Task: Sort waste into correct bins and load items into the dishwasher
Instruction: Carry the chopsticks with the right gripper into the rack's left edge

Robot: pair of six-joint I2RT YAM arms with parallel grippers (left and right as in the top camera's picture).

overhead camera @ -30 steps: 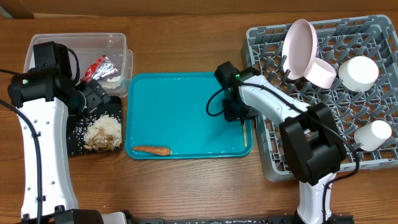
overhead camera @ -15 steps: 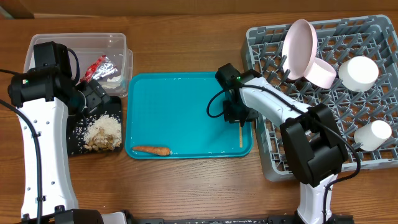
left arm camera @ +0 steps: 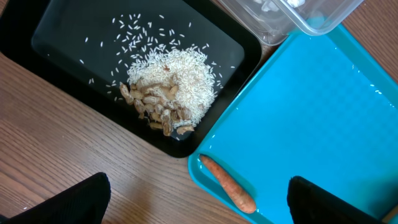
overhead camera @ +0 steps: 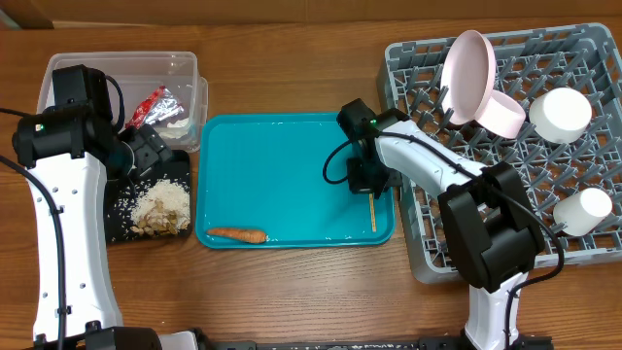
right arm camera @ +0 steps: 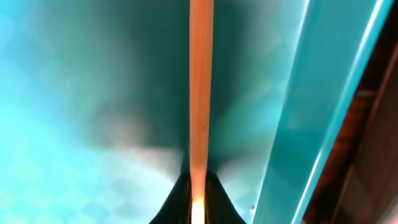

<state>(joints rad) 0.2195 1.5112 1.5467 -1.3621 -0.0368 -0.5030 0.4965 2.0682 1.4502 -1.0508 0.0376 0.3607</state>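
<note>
Overhead, the right tool (overhead camera: 367, 183) sits low over the right end of the flat teal plastic serving tray (overhead camera: 282, 165). The thin light wooden chopsticks (overhead camera: 372, 210) jut from it toward the tray's near rim. The large grey plastic dish rack (overhead camera: 428, 255) stands just beside the tray on the wooden counter (overhead camera: 292, 58). The left tool (overhead camera: 146, 151) hovers where the shallow black rectangular tray (overhead camera: 117, 222) meets the clear plastic rectangular tub (overhead camera: 185, 68). The small orange carrot (overhead camera: 238, 234) lies in the teal tray's near-left corner.

From the left wrist, the fingers (left arm camera: 81, 199) stand wide apart with nothing held, and the carrot lies below them.

From the right wrist, the jaws are pinched tight around the middle of the wood. The shaft runs away over the tray floor, close to the raised rim. Only one band of wood shows, so I cannot tell whether both sticks are caught.

The step, I judge, is carrying the chopsticks to the rack. A mid-shaft grip leaves wood sticking out both ways, so lift straight up to clear the rim and swing slowly. Lower one tip between the pegs before letting go.
</note>
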